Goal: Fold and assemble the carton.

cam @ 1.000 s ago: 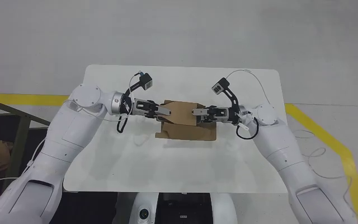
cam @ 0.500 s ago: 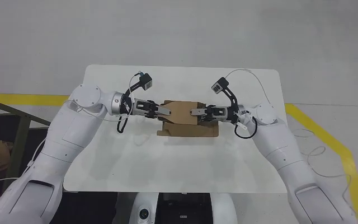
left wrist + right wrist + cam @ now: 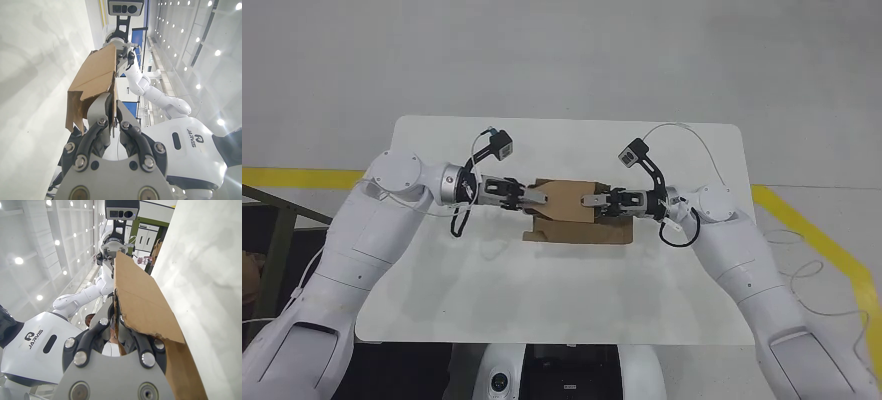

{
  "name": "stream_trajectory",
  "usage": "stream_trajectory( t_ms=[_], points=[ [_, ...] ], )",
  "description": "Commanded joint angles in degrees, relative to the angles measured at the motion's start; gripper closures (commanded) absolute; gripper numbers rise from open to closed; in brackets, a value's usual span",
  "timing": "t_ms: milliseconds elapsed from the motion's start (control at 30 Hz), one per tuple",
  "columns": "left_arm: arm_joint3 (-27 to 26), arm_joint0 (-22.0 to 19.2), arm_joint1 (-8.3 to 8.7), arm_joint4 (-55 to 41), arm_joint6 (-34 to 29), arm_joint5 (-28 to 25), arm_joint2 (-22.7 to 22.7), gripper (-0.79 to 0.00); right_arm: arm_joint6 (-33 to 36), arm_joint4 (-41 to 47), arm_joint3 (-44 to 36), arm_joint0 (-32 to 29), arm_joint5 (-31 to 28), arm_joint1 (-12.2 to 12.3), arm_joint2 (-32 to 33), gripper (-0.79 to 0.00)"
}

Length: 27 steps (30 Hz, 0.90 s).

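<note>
A brown cardboard carton (image 3: 572, 212), partly folded, is held above the middle of the white table (image 3: 442, 290) between both arms. My left gripper (image 3: 538, 197) is slightly open and opening at the carton's left edge; in the left wrist view its pads (image 3: 109, 106) are on either side of a thin cardboard panel (image 3: 94, 79). My right gripper (image 3: 590, 200) is shut on the opposite edge; the right wrist view has its fingers (image 3: 111, 311) clamped on the carton (image 3: 143, 306). A lower flap (image 3: 577, 234) hangs toward the table's front.
The table's bare surface lies all around the carton. Yellow floor tape (image 3: 802, 215) runs past the table's right side, and a green frame (image 3: 272, 215) stands at the left edge of the top view.
The two grippers have barely moved, and the carton's outline in the top view has stayed almost in place.
</note>
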Motion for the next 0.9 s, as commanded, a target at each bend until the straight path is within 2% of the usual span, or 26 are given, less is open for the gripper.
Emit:
stream_trajectory(
  t_ms=[0, 533, 867],
  points=[
    [-0.05, 0.04, 0.0, -0.16, -0.08, 0.08, -0.1, -0.785, -0.12, -0.46, -0.05, -0.03, 0.14, 0.04, 0.05, 0.0],
    [-1.22, 0.25, 0.06, -4.79, -0.6, 0.85, -2.74, -0.785, -3.09, -5.42, -1.03, -0.72, 2.15, 0.18, -0.48, 0.0],
    [-3.21, -0.91, -0.53, -6.86, -0.33, 1.4, -1.96, -0.785, -4.55, -6.14, -1.26, -0.55, 2.85, -0.29, -1.62, 0.0]
  ],
)
